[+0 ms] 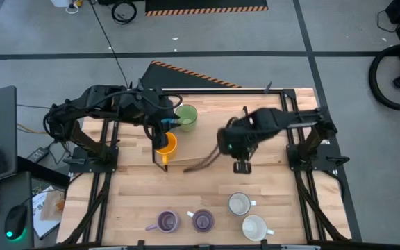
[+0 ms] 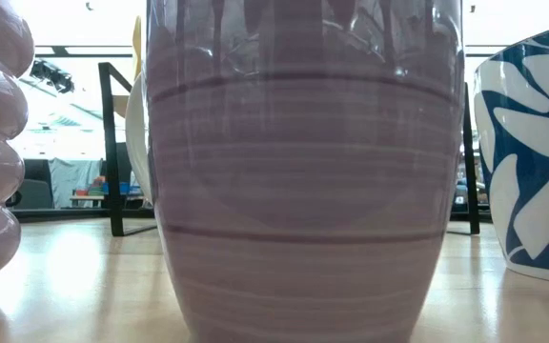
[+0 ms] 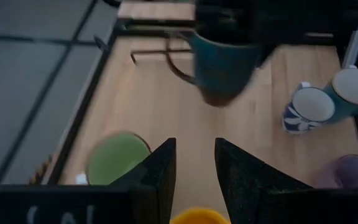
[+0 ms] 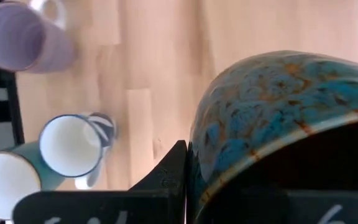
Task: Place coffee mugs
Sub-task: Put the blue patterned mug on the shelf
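Blue-glazed mug (image 4: 278, 124), speckled with rust, clamped by its rim in the right gripper (image 1: 240, 147) and held off the wooden table (image 1: 207, 194) near its middle; dark inside, contents not visible. Same mug (image 3: 225, 65) seen hanging from the far arm in the left wrist view, handle out to one side.

Orange mug (image 1: 165, 144) standing below the fingers (image 3: 160, 174) of the left gripper (image 1: 164, 136), close to the table's far left part. Green mug (image 1: 185, 116) just beside it, toward the far edge, standing free; looks empty.

Along the near edge, two purple mugs (image 1: 168, 221) (image 1: 202, 220) side by side, both open-mouthed and seemingly empty. Right of them, two white-lined mugs (image 1: 239, 203) (image 1: 254, 226), one a little behind the other, nothing visible inside. One of these patterned blue and white on its outside (image 3: 308, 109).

Low view almost filled by a purple mug's (image 2: 303, 171) banded wall.
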